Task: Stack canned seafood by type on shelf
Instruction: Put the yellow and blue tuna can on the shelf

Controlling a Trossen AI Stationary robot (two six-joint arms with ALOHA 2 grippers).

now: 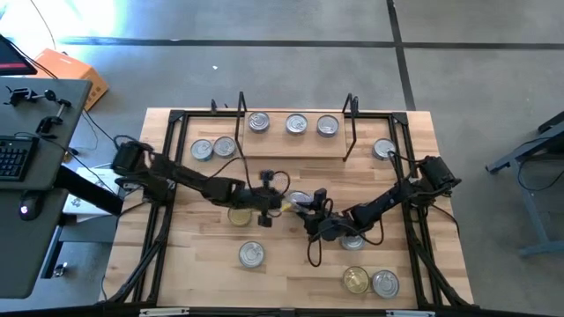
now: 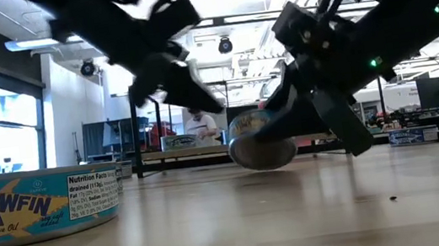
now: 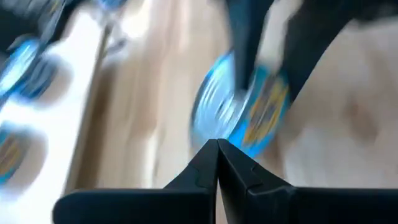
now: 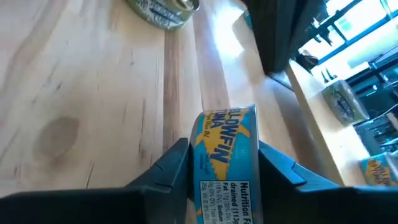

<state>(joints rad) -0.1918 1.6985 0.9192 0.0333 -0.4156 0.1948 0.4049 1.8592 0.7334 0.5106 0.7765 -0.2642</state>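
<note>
Yellowfin tuna can (image 4: 225, 163) clamped in my right gripper (image 4: 224, 165), held on edge above the middle of the table (image 1: 291, 264).

My right fingers (image 4: 166, 168) press on the can's 2 flat faces, so its printed side wall faces my wrist camera; the low view shows it tilted and clear of the wood. My left gripper (image 3: 217, 163) hangs just left of it, fingertips pressed together on nothing, pointing toward the held can. On the shelf (image 1: 295, 145) at the far side stand 3 silver-lidded cans (image 1: 298, 124) in a row. Other cans lie scattered on the table, including a gold-lidded can (image 1: 355, 280) near the front right.
</note>
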